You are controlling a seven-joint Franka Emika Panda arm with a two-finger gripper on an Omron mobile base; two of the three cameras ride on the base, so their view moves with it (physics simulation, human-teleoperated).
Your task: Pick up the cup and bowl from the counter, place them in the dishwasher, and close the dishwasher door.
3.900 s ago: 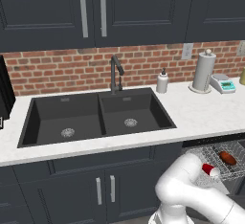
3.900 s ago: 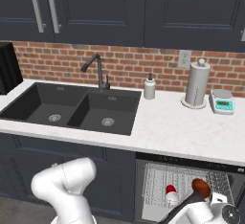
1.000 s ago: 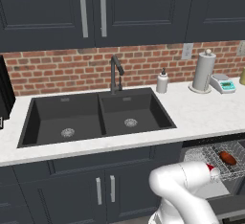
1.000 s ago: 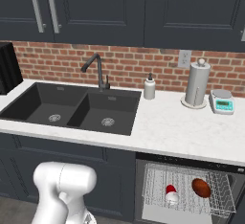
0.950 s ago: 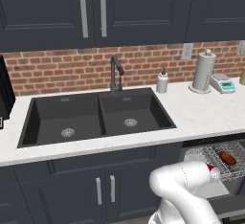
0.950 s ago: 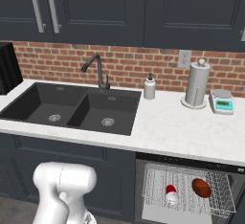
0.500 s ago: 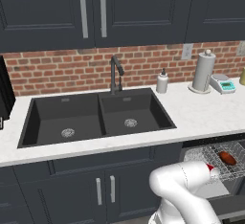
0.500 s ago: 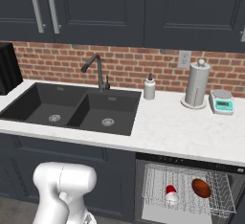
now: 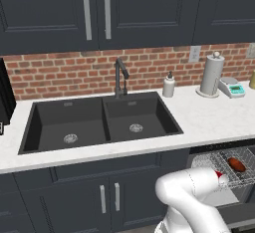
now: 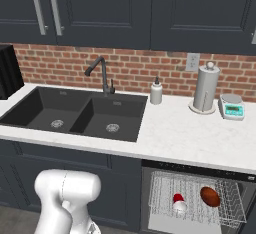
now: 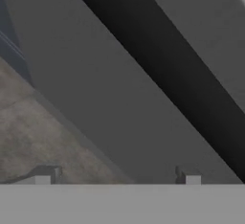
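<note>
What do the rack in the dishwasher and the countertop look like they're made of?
The rack looks like thin silver metal wire, going by its open grid of fine bright lines. The counter looks like polished stone, white with faint speckles, though a rendered surface leaves that uncertain.

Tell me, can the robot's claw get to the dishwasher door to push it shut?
Probably yes. The claw is open and empty, low down, facing a flat grey panel that looks like the dishwasher door, with nothing between them. The cup and bowl already sit in the rack.

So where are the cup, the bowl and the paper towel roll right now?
cup (image 10: 178, 198), right base view, its red side.
bowl (image 10: 210, 196), right base view, its brown outside.
paper towel roll (image 10: 205, 89), right base view, its side.
</note>
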